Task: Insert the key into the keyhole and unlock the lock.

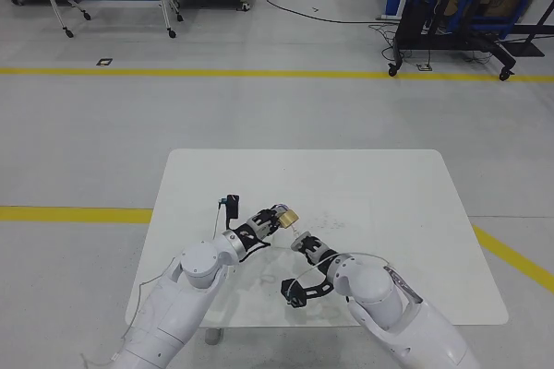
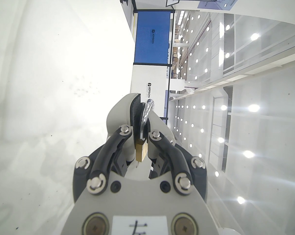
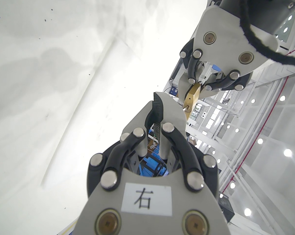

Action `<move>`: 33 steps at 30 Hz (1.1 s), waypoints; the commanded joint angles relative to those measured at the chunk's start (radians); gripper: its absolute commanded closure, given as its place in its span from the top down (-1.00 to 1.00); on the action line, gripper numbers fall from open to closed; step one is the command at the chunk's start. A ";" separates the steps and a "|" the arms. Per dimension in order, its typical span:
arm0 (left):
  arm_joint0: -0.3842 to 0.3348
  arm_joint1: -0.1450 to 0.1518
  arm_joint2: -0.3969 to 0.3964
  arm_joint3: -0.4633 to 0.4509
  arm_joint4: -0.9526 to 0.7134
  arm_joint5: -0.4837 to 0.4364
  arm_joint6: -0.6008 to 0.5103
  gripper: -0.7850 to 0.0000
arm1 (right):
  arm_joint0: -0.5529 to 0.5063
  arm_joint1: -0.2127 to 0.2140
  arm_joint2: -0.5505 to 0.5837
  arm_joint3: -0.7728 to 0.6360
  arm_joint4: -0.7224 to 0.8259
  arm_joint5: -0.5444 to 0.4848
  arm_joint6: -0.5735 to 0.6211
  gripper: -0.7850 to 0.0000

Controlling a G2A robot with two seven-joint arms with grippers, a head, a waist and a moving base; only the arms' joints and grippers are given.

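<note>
While clamped in the closed fingers of the left gripper (image 2: 143, 113), the padlock (image 2: 140, 151) is held clear above the white table (image 1: 379, 184), over the near middle of its surface. The lock body is a small rectangular block of yellow brass with flat, smooth faces. It lies between the gripper's black curved linkage bars. The shackle (image 2: 147, 110) is a rounded loop of bright polished steel, pinched between the dark rubber-lined pads and reaching past one fingertip.

A small silvery piece, seemingly the key (image 3: 186, 109), projects from the keyhole end of the brass body. It is too small for its shape to be told.

The right gripper (image 3: 163, 103) faces that end from just beside it. Its pale, smooth-shelled fingers are drawn together at the tips. A black ribbed pad (image 3: 158, 108) lines the inner face of one finger, and nothing can be made out between the two. Whether this gripper touches the key cannot be told.

Both grippers have grey casings fitted with round metal pivot pins and brass-coloured screws. The tabletop is matte, with rounded corners, faint grey scuffs and scattered dark specks.
</note>
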 commanded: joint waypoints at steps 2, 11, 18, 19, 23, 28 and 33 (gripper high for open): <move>0.001 0.000 0.001 -0.001 0.010 -0.005 -0.003 -1.00 | 0.005 0.000 -0.002 0.003 0.003 -0.008 0.000 -1.00; 0.004 0.002 0.007 -0.004 0.040 -0.013 -0.020 -1.00 | 0.015 0.000 -0.005 0.002 0.004 -0.025 0.004 -1.00; 0.006 0.003 0.007 -0.005 0.049 -0.020 -0.028 -1.00 | 0.013 0.001 -0.008 0.002 0.002 -0.030 0.007 -1.00; 0.006 0.002 0.007 -0.005 0.048 -0.020 -0.030 -1.00 | 0.012 0.001 -0.009 0.002 0.002 -0.030 0.007 -1.00; 0.007 0.002 0.006 -0.004 0.037 -0.018 -0.034 -1.00 | 0.012 0.001 -0.011 0.004 0.004 -0.029 0.008 -1.00; 0.007 0.001 0.005 -0.001 0.020 -0.008 -0.038 -1.00 | 0.008 0.002 -0.013 0.003 0.006 -0.013 0.002 -1.00; 0.006 0.000 0.000 0.001 0.002 -0.003 -0.039 -1.00 | 0.005 0.007 -0.005 0.008 0.025 0.022 -0.055 -1.00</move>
